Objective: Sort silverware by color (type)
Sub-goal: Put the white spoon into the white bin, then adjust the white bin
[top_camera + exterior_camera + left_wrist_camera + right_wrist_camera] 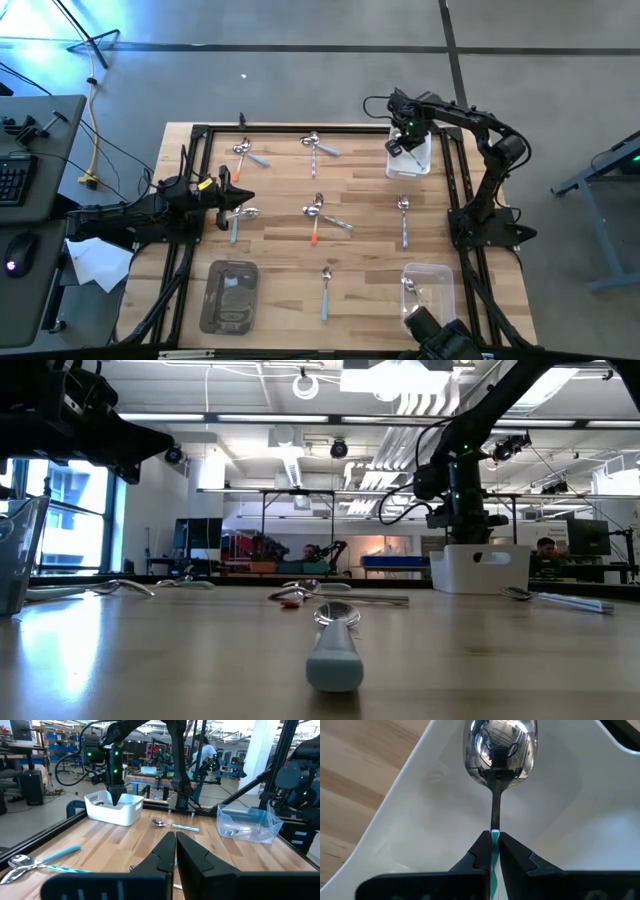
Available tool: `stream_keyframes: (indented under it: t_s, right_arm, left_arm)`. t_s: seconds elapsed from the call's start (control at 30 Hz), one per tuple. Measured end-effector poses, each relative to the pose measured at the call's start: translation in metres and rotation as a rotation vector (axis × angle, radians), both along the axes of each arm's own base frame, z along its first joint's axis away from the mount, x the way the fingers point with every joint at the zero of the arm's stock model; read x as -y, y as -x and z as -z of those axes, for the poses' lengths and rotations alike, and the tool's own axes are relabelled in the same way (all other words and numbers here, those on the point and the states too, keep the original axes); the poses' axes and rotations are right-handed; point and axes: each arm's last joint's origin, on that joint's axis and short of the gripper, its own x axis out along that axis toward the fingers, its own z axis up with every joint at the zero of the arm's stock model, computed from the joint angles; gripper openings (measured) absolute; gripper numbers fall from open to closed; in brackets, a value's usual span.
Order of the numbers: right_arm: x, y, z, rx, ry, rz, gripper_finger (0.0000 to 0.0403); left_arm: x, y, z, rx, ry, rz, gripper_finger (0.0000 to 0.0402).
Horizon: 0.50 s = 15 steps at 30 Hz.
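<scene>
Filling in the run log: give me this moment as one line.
right gripper: jaws shut on blue-handled spoon, over white tub | left gripper: shut, empty, waiting at table's left | other spoons unsorted

Tubs: 3, i.e. 1 white tub [420, 165] and 2 clear, one clear tub [230, 295], other clear tub [432, 280]. Spoons on bare wood: 6 spots, some overlapping, exact no. can't tell. Orange-handled spoons [314, 236]: at least 2. Blue-handled spoon [495, 765] in white tub: 1.

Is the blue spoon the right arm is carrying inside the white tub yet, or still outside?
Inside: the right end effector holds the blue-handled spoon with its bowl down between the white tub's walls.
</scene>
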Motion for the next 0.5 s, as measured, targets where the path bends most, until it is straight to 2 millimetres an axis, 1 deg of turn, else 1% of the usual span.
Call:
stream_keyframes:
  t_s: [0.1,0.37,0.5]
  right_arm:
    - [0.0000,0.0000,0.0000,0.000,0.000,0.005,0.0024]
    - [0.0002,0.0008,-0.0001,-0.022,0.013,0.007,0.0085]
    - [-0.0030,0.0028,-0.0067,-0.060,-0.023,-0.018,0.0086]
  left_arm:
    - [0.0000,0.0000,0.0000,0.000,0.001,-0.001,0.0005]
    - [-0.0001,0.0000,0.0000,0.001,0.009,-0.004,0.0005]
    - [-0.0001,0.0000,0.0000,0.002,0.009,-0.004,0.0005]
